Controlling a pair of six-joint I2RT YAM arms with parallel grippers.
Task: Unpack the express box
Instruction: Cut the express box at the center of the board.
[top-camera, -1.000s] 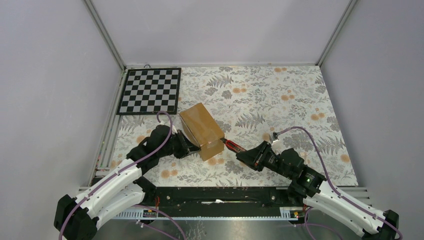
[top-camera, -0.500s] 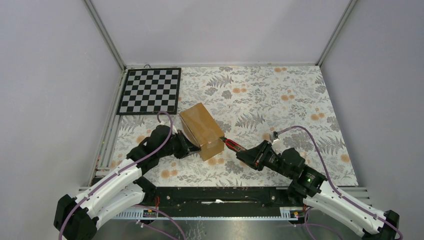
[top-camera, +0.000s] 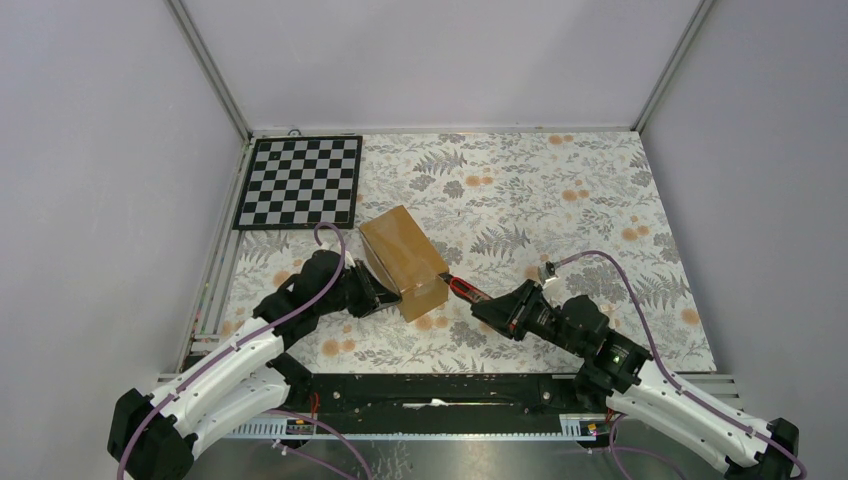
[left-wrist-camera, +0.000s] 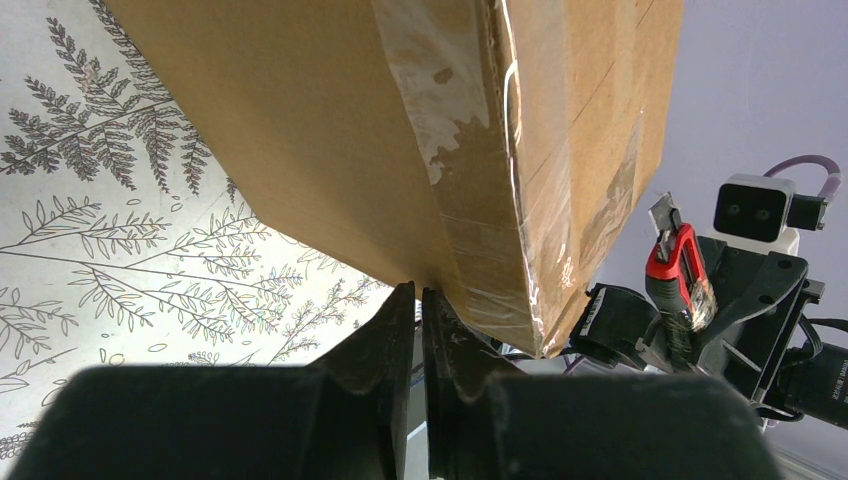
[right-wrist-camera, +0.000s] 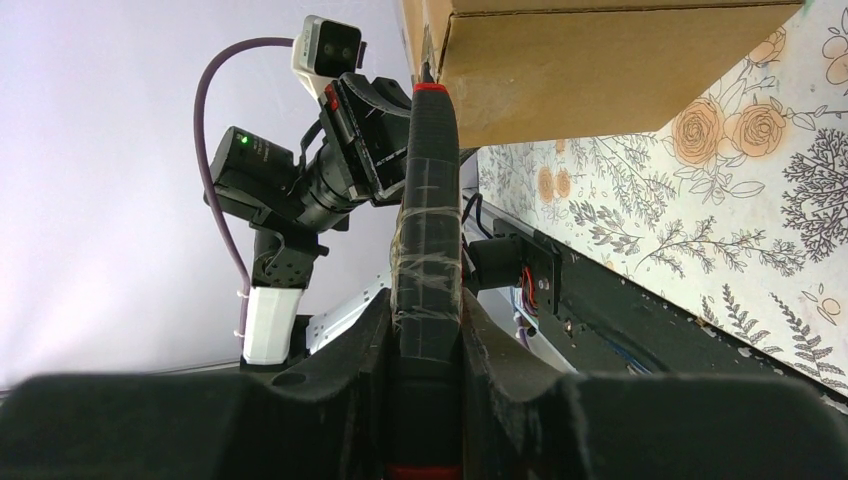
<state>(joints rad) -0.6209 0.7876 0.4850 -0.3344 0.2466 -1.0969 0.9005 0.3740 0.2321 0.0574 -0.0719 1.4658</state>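
right fingers (right-wrist-camera: 365, 345) clamped on cutter (right-wrist-camera: 428, 230) | blade tip at express box (right-wrist-camera: 600, 70) corner

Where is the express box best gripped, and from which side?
Probably at its near left bottom edge, from the left: the express box looks too broad for jaws across its body, and the cutter in the right gripper occupies its right side.

The box (top-camera: 402, 258) is matt brown cardboard, its seams covered with glossy, wrinkled clear tape (left-wrist-camera: 470, 200), the cutter (right-wrist-camera: 428, 230) has a red and black plastic handle wrapped in shiny clear film and a bare metal blade (left-wrist-camera: 664, 212), and the table (top-camera: 600, 200) carries a smooth, matt covering printed with flowers and ferns.
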